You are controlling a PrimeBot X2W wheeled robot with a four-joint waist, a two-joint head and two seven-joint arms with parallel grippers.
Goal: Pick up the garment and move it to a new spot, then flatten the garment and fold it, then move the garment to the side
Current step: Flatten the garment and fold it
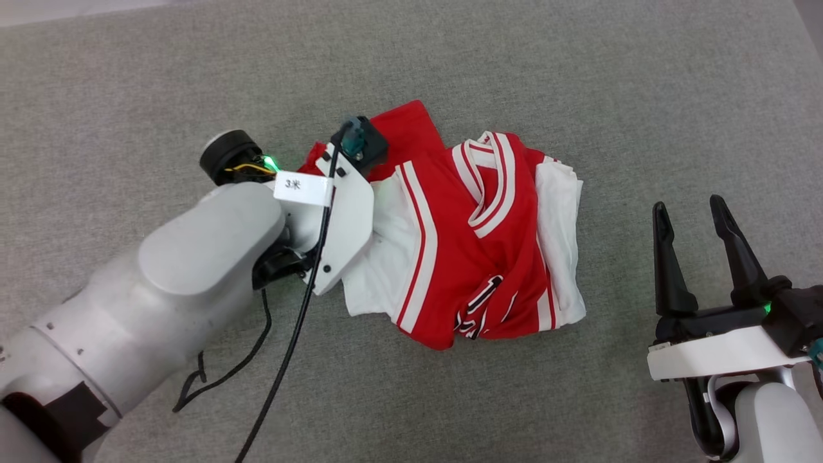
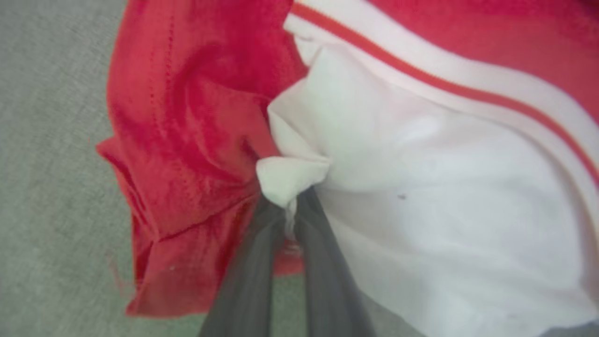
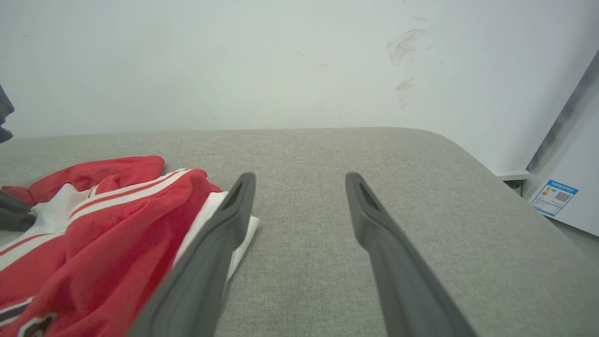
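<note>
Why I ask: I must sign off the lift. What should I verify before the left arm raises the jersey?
1. Left gripper shut on the red and white jersey: ok, a white fold is pinched between its fingers.
2. Number of layers caught in that pinch: cannot tell.
3. Right gripper open and apart from the jersey: ok.
4. Jersey flat enough to fold: not ok, it lies crumpled.
5. Bare grey cloth surface around it for a new spot: ok.
6. Black cable on the left arm free of the jersey: ok.
</note>
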